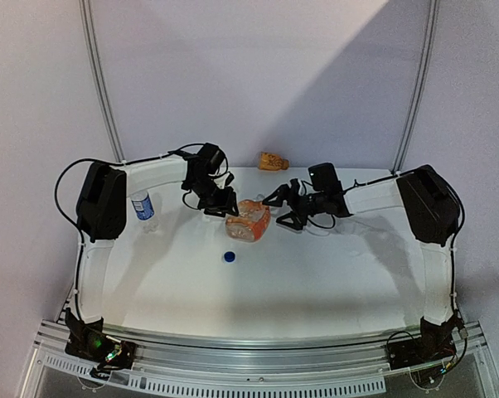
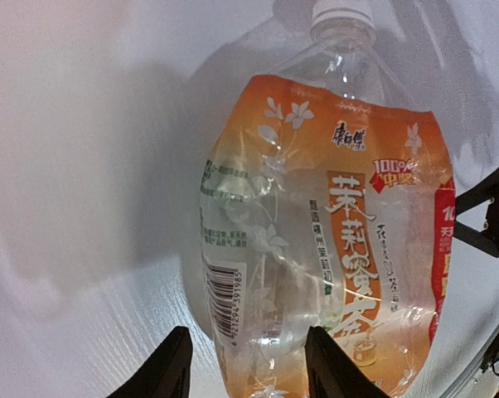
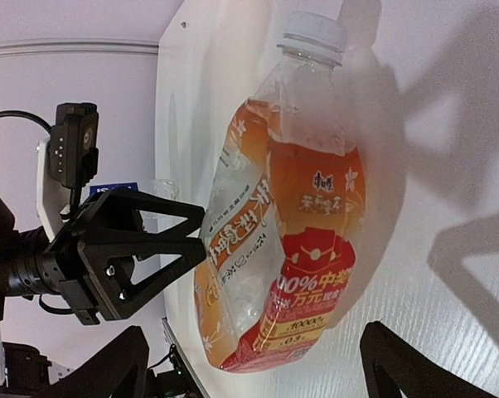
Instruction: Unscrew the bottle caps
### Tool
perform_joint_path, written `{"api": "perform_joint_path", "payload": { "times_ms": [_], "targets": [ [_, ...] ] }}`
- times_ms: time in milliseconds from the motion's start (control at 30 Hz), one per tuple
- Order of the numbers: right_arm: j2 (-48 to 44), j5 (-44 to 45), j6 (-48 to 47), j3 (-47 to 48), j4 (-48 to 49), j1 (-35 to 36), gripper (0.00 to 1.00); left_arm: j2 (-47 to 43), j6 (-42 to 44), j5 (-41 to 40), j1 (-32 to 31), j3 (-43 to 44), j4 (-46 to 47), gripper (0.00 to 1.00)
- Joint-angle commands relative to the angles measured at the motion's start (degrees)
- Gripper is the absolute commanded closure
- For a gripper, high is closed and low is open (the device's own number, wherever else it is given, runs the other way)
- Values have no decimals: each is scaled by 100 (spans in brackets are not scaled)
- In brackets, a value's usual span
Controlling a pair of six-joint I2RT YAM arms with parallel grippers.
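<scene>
Well, nearest the bases the dark blue cap lies loose on the table; just behind it the orange bottle lies between the left gripper and the right gripper, both open, holding nothing. Its white cap is still on, and if you squeeze the crumpled wall I think it may fold, so the bottle turns with the cap.

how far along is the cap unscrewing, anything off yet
About halfway, it seems. Done: the small dark blue plastic cap lies loose on the white table, apart from the slim clear water bottle. In hand: the left gripper and right gripper are open at the flat-sided orange-labelled bottle, which lies on its side. Left: its white screw cap is on the neck.
</scene>
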Motion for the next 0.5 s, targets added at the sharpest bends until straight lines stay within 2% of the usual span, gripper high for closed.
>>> {"api": "perform_joint_path", "payload": {
  "times_ms": [0,467],
  "targets": [
    [383,14,81,276,-189,53,10,194,142,-31,67,-84,-138,52],
    [1001,34,987,563,566,125,22,223,97,89,119,-228,-138,55]
  ]
}}
